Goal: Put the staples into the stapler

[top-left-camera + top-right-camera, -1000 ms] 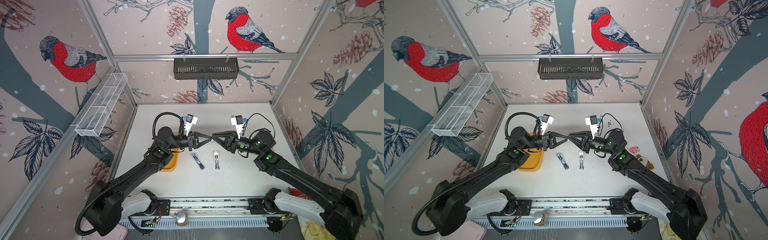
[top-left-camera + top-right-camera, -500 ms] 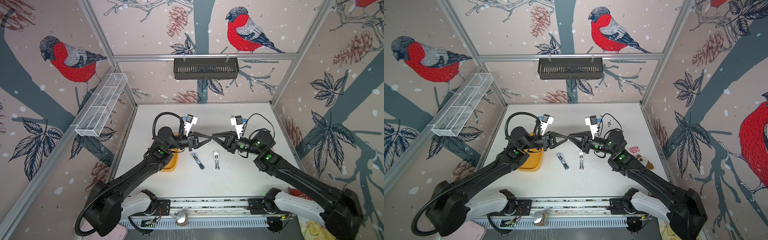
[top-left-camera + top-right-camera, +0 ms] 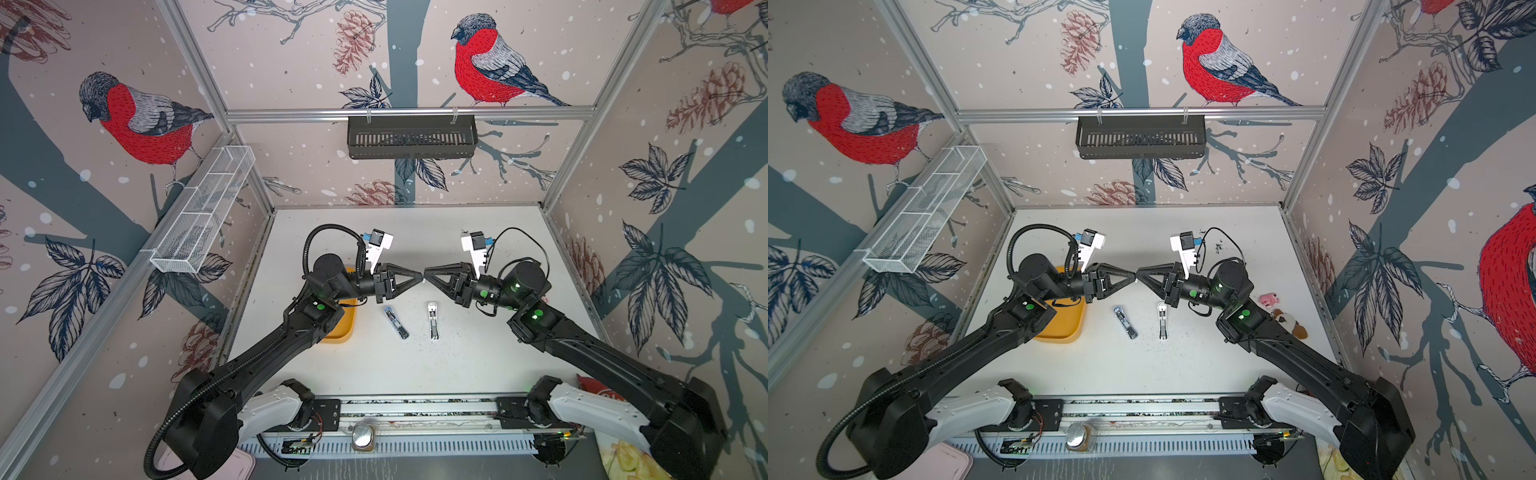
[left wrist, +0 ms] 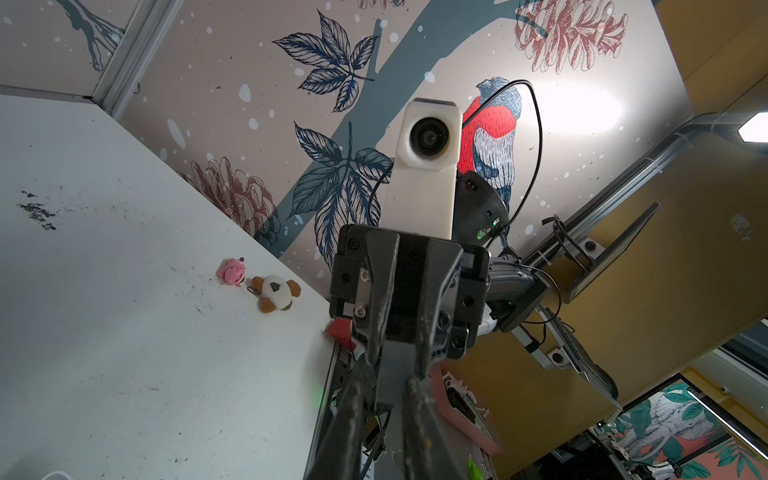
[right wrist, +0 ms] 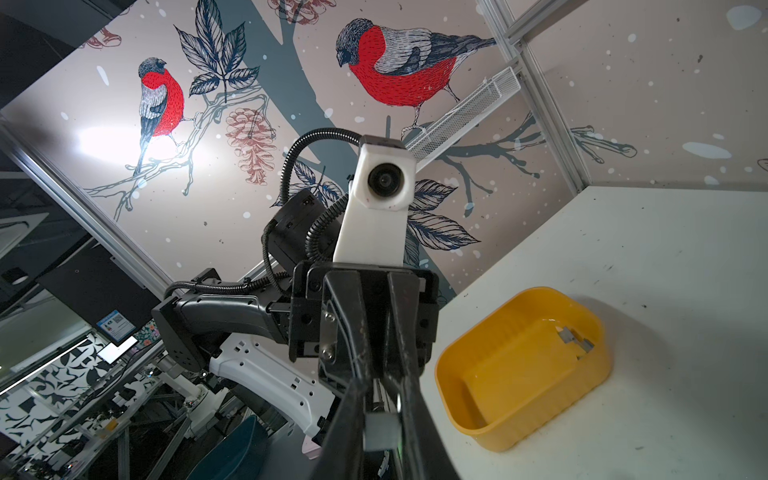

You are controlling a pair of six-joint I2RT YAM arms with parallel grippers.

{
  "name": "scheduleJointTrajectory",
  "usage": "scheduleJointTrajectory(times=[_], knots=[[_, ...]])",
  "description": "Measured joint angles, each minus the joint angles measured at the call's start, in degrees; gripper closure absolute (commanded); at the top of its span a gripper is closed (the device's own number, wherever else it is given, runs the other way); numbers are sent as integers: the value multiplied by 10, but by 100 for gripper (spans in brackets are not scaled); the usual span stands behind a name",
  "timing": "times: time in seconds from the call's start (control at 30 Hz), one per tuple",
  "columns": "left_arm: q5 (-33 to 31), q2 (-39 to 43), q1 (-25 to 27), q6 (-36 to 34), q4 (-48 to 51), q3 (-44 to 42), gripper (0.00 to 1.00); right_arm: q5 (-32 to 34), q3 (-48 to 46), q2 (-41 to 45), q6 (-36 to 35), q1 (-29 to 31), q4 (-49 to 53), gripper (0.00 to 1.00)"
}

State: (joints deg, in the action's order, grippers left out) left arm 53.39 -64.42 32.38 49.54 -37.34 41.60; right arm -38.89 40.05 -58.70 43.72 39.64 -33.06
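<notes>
Grey staples (image 4: 390, 382) run tip-to-tip lengthwise, clamped in right end effector (image 3: 427, 276); left end effector (image 3: 419, 278) unclear.

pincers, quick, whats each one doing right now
left pincer: slightly open, nothing clearly gripped
right pincer: closed on a strip of staples

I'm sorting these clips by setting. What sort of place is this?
Probably a robotics lab test cell: two arms mounted on a rail, boxed in by bird-print walls on an aluminium frame.
</notes>
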Motion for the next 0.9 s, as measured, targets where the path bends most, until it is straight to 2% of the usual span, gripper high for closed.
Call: scheduleJointTrajectory(times=[0.1, 0.13, 0.23, 0.3, 0.43, 0.6, 0.8, 0.9], knots=[[-1, 12, -20, 0, 12, -12, 71, 5, 1, 5, -2, -1, 13, 82], [-1, 17, -26, 0, 17, -15, 62, 9, 3, 7, -5, -1, 21, 82], [-1, 44, -47, -4, 51, -22, 23, 34, 14, 13, -22, 1, 64, 82], [-10, 68, -52, -31, 105, -15, 1, 70, 23, 14, -44, 11, 100, 82], [-40, 109, -53, -102, 231, 14, 1, 132, 47, -6, -93, 50, 172, 82], [-87, 162, -53, -170, 369, 21, 1, 245, 92, -52, -156, 119, 264, 82], [-119, 254, -54, -228, 456, 19, 1, 358, 111, -100, -192, 173, 329, 82], [-129, 297, -54, -250, 481, 16, 2, 391, 112, -125, -201, 194, 352, 83]])
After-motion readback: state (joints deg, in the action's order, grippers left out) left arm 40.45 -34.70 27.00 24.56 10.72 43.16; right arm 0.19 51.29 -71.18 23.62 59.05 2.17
